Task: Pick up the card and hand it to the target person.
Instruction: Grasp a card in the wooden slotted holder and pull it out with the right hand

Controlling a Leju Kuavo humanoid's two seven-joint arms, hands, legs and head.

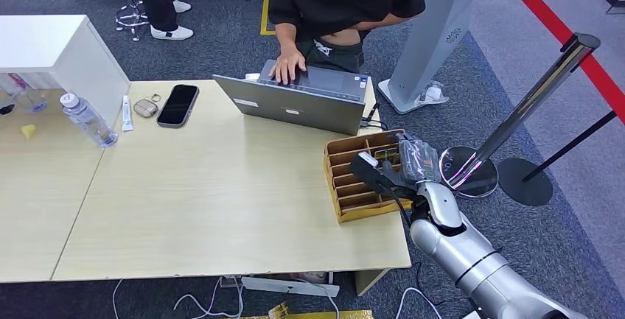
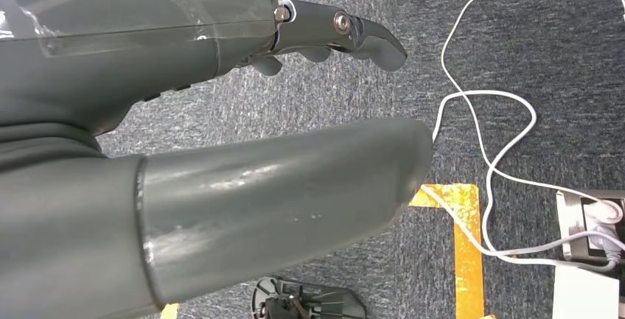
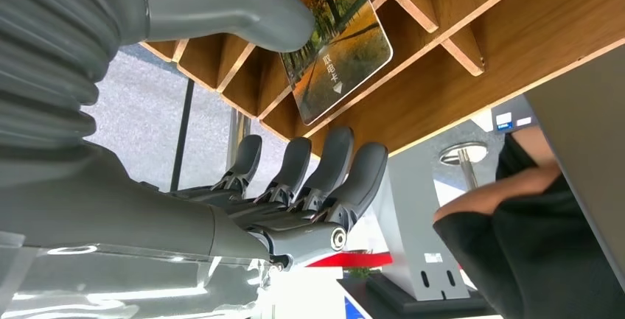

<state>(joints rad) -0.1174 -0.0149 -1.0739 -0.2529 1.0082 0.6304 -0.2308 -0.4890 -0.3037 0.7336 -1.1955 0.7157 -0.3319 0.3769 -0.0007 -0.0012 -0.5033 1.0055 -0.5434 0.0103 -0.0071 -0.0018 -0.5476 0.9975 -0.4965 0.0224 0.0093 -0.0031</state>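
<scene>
Card (image 3: 337, 39), one visible, standing in wooden rack (image 1: 359, 175), right hand (image 1: 402, 163) fingers spread around it, thumb seemingly touching, lower edge hidden, left hand (image 2: 221, 113) hanging loosely spread.

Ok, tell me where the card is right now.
The card stands in a slot of the wooden organizer at the table's right edge, near the laptop. In the right wrist view the right hand has its thumb on the card.

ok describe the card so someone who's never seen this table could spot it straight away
On the light wooden table, go to the brown divided wooden rack at the right edge just this side of the laptop. The card stands in one of its slots by the right robot hand. Its glossy autumn-trees picture sets it apart from the bare slots around it.
</scene>
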